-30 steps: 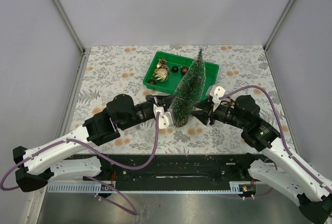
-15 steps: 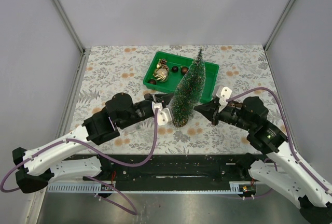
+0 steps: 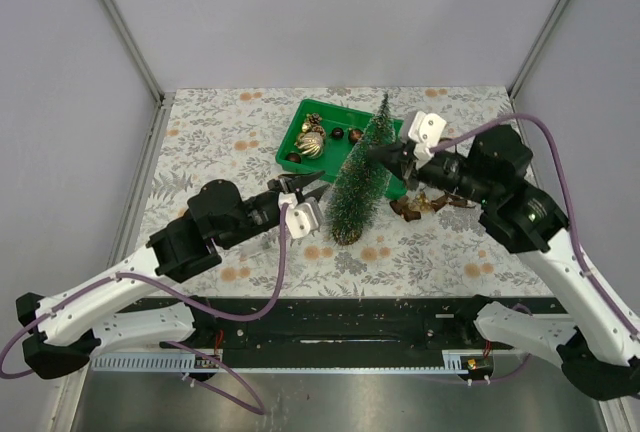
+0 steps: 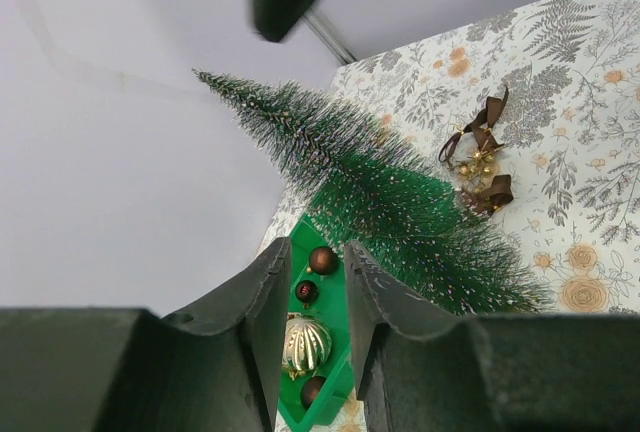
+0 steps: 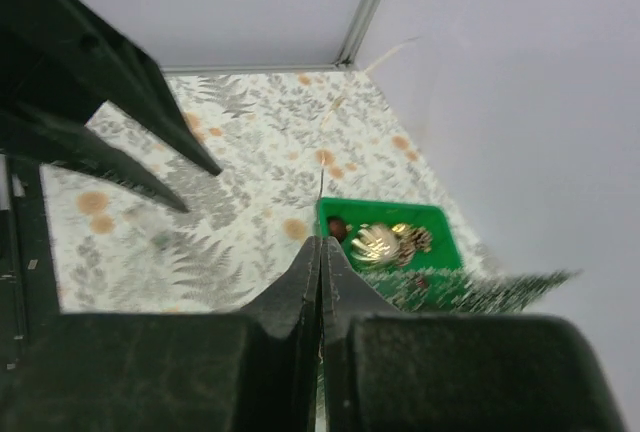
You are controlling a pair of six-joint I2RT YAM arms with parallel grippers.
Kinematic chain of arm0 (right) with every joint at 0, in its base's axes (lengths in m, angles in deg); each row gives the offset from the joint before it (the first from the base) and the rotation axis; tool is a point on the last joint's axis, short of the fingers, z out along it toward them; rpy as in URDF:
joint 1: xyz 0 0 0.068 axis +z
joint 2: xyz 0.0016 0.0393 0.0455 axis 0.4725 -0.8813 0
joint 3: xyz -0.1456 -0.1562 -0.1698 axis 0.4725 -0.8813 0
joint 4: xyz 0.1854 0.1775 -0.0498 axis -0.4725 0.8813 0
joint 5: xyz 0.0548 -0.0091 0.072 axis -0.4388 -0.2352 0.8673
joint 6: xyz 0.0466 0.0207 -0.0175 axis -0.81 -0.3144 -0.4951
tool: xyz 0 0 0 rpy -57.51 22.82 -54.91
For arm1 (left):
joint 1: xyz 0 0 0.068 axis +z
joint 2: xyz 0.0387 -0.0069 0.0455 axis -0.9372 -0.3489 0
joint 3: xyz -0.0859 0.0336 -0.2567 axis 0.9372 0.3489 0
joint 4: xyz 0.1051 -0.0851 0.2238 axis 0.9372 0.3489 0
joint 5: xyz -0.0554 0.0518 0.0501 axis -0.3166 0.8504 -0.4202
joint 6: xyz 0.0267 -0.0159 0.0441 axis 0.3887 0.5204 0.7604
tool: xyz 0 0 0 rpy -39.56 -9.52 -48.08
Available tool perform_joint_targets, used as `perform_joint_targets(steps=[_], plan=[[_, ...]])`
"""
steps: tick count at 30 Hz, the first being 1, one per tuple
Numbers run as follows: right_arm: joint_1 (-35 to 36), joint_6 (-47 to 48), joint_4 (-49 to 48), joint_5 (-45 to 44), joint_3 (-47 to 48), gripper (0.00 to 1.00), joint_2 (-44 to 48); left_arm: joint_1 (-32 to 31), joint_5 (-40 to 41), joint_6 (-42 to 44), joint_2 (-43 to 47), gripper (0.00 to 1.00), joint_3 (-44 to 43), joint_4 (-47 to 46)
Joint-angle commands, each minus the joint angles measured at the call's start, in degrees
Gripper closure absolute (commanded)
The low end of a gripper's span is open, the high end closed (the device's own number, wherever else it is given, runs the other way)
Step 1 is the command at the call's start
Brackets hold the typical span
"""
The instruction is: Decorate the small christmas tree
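Where the floral cloth of the desk (image 3: 220,132) nears its far edge, a green tray (image 3: 292,130) is set, with bare cloth open on either side of it. The small christmas tree (image 3: 360,177) is stood upright just in front of the tray's near right corner, near the middle of the desk, its wooden base (image 3: 346,237) on the cloth. A gold bauble (image 3: 310,144), a pinecone (image 3: 314,120) and small dark red baubles (image 3: 337,133) are held in the tray. A brown ribbon bow (image 3: 412,206) is laid on the cloth just right of the tree. The left claw (image 3: 303,188) is seen low beside the tree's left flank, its fingers parted a little, with nothing gripped. The right claw (image 3: 376,152) is seen higher, at the tree's upper right edge, its fingers pressed together; whether anything thin is pinched there cannot be told. The desk is enclosed by plain pale grey walls (image 3: 330,12) joined with metal corner strips (image 3: 120,22).
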Motion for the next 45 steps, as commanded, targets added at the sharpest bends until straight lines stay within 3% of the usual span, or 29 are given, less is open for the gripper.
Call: perform_joint_targets(steps=[1, 12, 20, 27, 35, 45], plan=[[0.4, 12.5, 5.0, -0.5, 11.8, 1.00, -7.9, 0.6, 0.4, -1.4, 1.7, 0.67, 0.3, -3.2], [0.3, 26.4, 13.8, -5.1, 31.3, 1.00, -26.6, 0.7, -0.8, -1.4, 3.3, 0.68, 2.8, -3.7], [-4.6, 25.4, 19.5, 0.5, 42.2, 1.00, -34.7, 0.8, -1.4, -1.4, 3.7, 0.68, 3.2, -3.8], [-12.5, 22.6, 18.1, 8.2, 44.1, 1.00, -37.4, 0.9, -1.8, -1.5, 3.8, 0.68, 3.3, -3.9], [-16.7, 20.5, 13.4, 12.3, 41.8, 1.00, -39.4, 0.9, -2.1, -1.4, 3.5, 0.69, 3.6, -3.9], [-22.0, 13.5, -1.9, 14.3, 33.7, 1.00, -40.0, 1.2, -2.7, -1.4, 3.7, 0.70, 3.3, -3.9]])
